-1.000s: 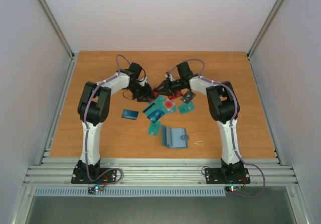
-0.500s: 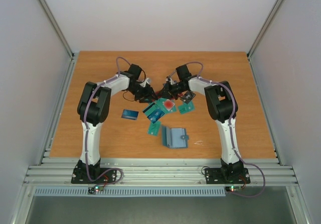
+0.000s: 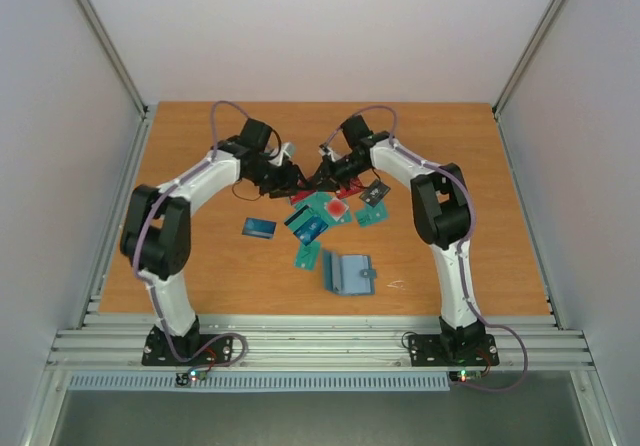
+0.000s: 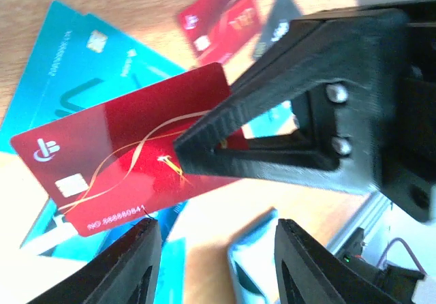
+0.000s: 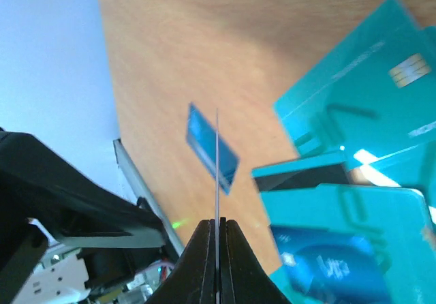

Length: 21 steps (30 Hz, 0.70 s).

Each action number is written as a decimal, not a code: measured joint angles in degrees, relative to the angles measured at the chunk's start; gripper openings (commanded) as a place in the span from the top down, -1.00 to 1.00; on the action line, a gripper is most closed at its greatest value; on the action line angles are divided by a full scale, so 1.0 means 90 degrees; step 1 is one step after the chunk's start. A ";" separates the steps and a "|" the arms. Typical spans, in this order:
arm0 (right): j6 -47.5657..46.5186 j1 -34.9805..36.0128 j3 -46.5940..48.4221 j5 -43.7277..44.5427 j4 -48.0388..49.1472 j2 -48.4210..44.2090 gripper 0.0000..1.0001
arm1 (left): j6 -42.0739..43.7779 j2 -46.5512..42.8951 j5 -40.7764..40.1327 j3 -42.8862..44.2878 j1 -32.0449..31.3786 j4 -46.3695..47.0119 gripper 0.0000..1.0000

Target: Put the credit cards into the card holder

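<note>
**Right hand (image 5: 216, 225) clamping red card (image 4: 129, 161)**

Card holder (image 3: 348, 274) is lying open on the table (image 3: 200, 146), grey-blue inside showing (well apart from both hands). Released left hand (image 4: 214, 249) is hovering just beside the red card, over loose credit cards (image 3: 312, 228).

A wooden table (image 3: 480, 166) between pale walls (image 3: 320, 26).
</note>
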 measured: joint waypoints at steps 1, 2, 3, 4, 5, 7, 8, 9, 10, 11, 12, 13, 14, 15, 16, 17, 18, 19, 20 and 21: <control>-0.0250 0.0010 0.0109 -0.0032 -0.0265 -0.0112 0.98 | 0.0015 -0.0330 0.0002 -0.0092 0.0000 -0.0017 0.03; -0.0457 0.0012 0.0175 -0.0056 -0.0486 -0.0236 0.98 | 0.0044 -0.0556 0.0007 -0.0129 0.0000 -0.0046 0.02; -0.0622 0.0010 0.0214 -0.0083 -0.0670 -0.0352 0.98 | 0.0090 -0.0821 0.0017 -0.0177 0.0000 -0.0053 0.02; -0.0879 0.0010 0.0243 -0.0121 -0.0899 -0.0512 0.98 | 0.0136 -0.1066 0.0039 -0.0211 0.0000 -0.0078 0.02; -0.1122 0.0010 0.0245 -0.0160 -0.1117 -0.0685 0.98 | 0.0182 -0.1319 0.0068 -0.0250 0.0000 -0.0107 0.02; -0.1600 0.0007 0.0177 -0.0233 -0.1506 -0.1095 0.98 | 0.0289 -0.1773 0.0146 -0.0333 0.0007 -0.0175 0.01; -0.1780 0.0002 0.0092 -0.0267 -0.1617 -0.1297 0.98 | 0.0350 -0.2040 0.0197 -0.0410 0.0017 -0.0221 0.00; -0.2001 0.0000 -0.0070 -0.0328 -0.1739 -0.1571 0.97 | 0.0391 -0.2268 0.0253 -0.0486 0.0017 -0.0279 -0.01; -0.2208 0.0000 -0.0274 -0.0396 -0.1848 -0.1855 0.98 | 0.0449 -0.2562 0.0316 -0.0593 0.0017 -0.0342 -0.01; -0.2382 0.0000 -0.0498 -0.0476 -0.1953 -0.2154 0.97 | 0.0510 -0.2909 0.0403 -0.0721 0.0017 -0.0447 -0.01; -0.2543 0.0000 -0.0716 -0.0566 -0.2045 -0.2429 0.98 | 0.0551 -0.3169 0.0471 -0.0789 0.0017 -0.0539 0.00; -0.2703 0.0002 -0.0935 -0.0673 -0.2149 -0.2710 0.98 | 0.0610 -0.3470 0.0561 -0.0860 0.0017 -0.0619 0.01; -0.2827 0.0005 -0.1122 -0.0777 -0.2232 -0.2956 0.97 | 0.0673 -0.3759 0.0653 -0.0913 0.0017 -0.0716 0.01; -0.2922 0.0015 -0.1265 -0.0838 -0.2280 -0.3143 0.98 | 0.0729 -0.4012 0.0755 -0.0945 0.0017 -0.0814 0.01; -0.3031 0.0034 -0.1440 -0.0908 -0.2346 -0.3373 0.98 | 0.0821 -0.4294 0.0886 -0.0971 0.0017 -0.0930 0.01; -0.3123 0.0070 -0.1603 -0.0959 -0.2419 -0.3599 0.98 | 0.0886 -0.4524 0.1008 -0.0984 0.0017 -0.1035 0.01; -0.3203 0.0131 -0.1739 -0.1015 -0.2480 -0.3806 0.98 | 0.0954 -0.4692 0.1095 -0.0991 0.0017 -0.1115 0.01; -0.3252 0.0199 -0.1838 -0.1064 -0.2528 -0.3968 0.98 | 0.1008 -0.4874 0.1200 -0.1001 0.0017 -0.1212 0.01; -0.3305 0.0313 -0.1962 -0.1105 -0.2567 -0.4175 0.98 | 0.1052 -0.5034 0.1302 -0.1020 0.0017 -0.1294 0.02; -0.3349 0.0481 -0.2074 -0.1149 -0.2628 -0.4396 0.98 | 0.1090 -0.5185 0.1406 -0.1052 0.0017 -0.1360 0.02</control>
